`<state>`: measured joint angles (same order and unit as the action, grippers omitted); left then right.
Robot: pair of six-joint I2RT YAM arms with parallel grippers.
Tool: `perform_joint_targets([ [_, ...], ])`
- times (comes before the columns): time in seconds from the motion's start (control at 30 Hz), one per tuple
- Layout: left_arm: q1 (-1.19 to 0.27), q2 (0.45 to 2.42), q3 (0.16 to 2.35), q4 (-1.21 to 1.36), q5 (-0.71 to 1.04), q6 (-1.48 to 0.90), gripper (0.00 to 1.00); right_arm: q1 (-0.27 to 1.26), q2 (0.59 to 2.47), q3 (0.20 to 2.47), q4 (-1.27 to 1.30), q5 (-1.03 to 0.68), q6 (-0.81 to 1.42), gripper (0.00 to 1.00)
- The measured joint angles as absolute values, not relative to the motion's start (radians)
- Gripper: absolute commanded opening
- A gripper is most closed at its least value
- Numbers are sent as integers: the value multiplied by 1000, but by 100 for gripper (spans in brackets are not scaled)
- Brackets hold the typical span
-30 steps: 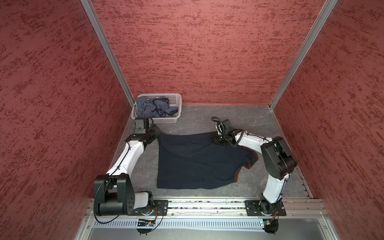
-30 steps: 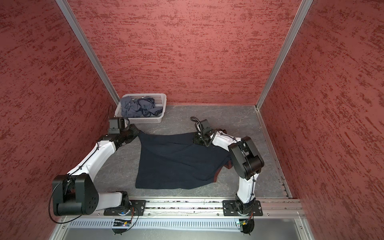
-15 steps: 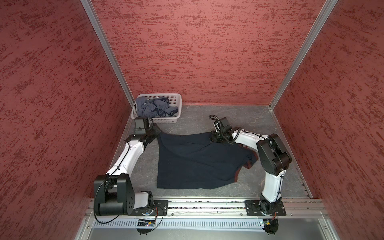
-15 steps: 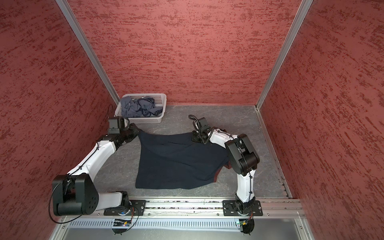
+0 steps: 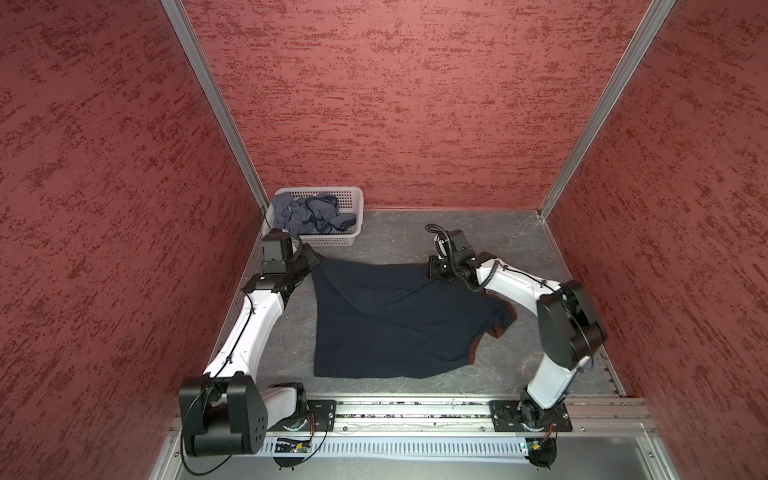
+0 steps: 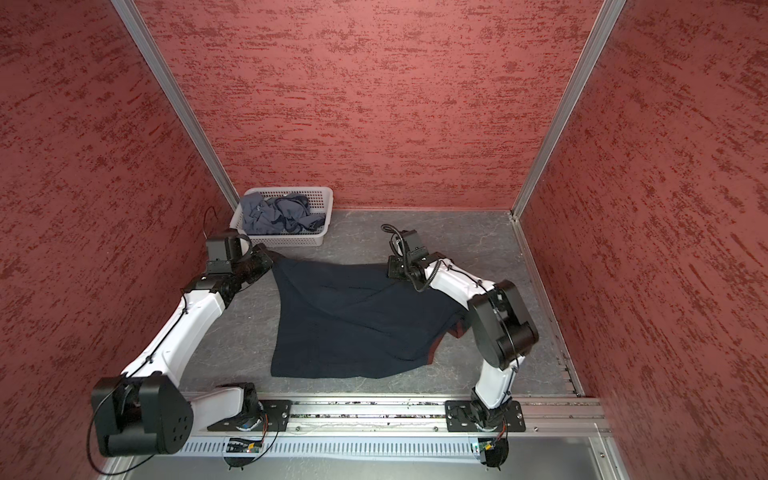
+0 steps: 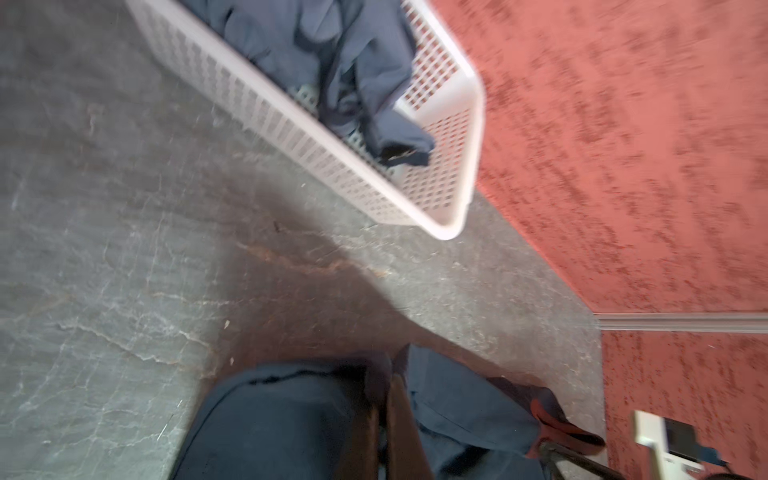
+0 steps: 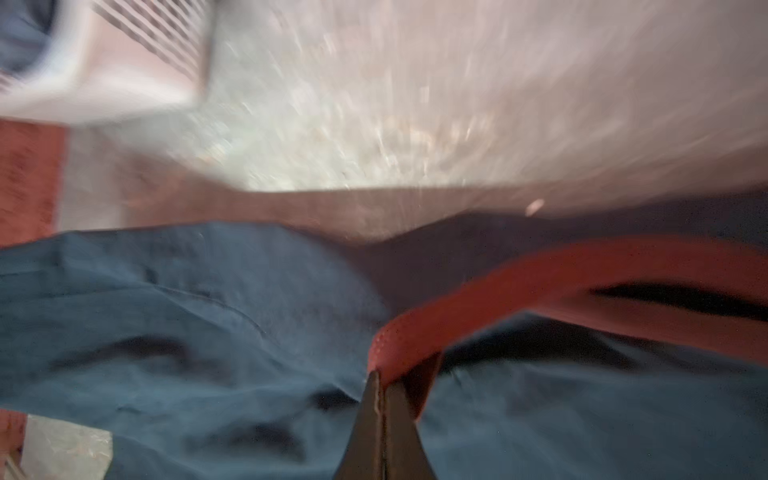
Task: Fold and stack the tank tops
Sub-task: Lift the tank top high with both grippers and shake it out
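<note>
Fingers (image 8: 368,432) of the right gripper (image 8: 383,384) are just finishing clamping shut on the maroon trim (image 8: 540,266).
Left gripper (image 7: 385,374) is pinching the navy tank top (image 5: 395,324) at its 11 o'clock corner and the right at 1 o'clock, so folding toward 6 o'clock is becoming possible. The grey tank top (image 5: 307,212) is lying in the basket (image 5: 332,237).

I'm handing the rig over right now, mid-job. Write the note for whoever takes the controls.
Left gripper: shut on the far left corner of the navy tank top.
Right gripper: shut on its maroon trim at the far right corner.
It lies mostly spread on the table, unfolded.
Grey tank top: crumpled in the white basket.
Done: nothing folded or stacked. Left: fold both, then stack.
</note>
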<state>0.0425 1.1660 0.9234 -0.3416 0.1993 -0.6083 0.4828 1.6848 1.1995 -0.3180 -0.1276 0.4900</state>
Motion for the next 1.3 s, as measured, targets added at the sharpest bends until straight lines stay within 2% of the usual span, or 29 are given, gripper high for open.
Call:
perform_joint_targets([
  [0.2,42,984,909,-336,220,-591,0,477,1323,1174,-358,-8,453,0],
  [0.4,40,812,965,-346,286,-566,0,474,1046,1188,-439,56,408,0],
  [0.67,39,599,1159,-339,391,-521,0,474,848,1366,-568,67,342,0],
  [0.8,39,559,1208,-317,459,-510,0,474,797,1455,-606,68,324,0],
  [0.93,38,636,1258,-388,486,-480,0,474,791,1502,-635,101,313,0],
  [1.17,10,1034,1341,-627,481,-424,0,474,922,1444,-688,182,310,0],
  [1.3,-33,1142,1292,-730,439,-390,0,474,987,1407,-719,218,302,0],
])
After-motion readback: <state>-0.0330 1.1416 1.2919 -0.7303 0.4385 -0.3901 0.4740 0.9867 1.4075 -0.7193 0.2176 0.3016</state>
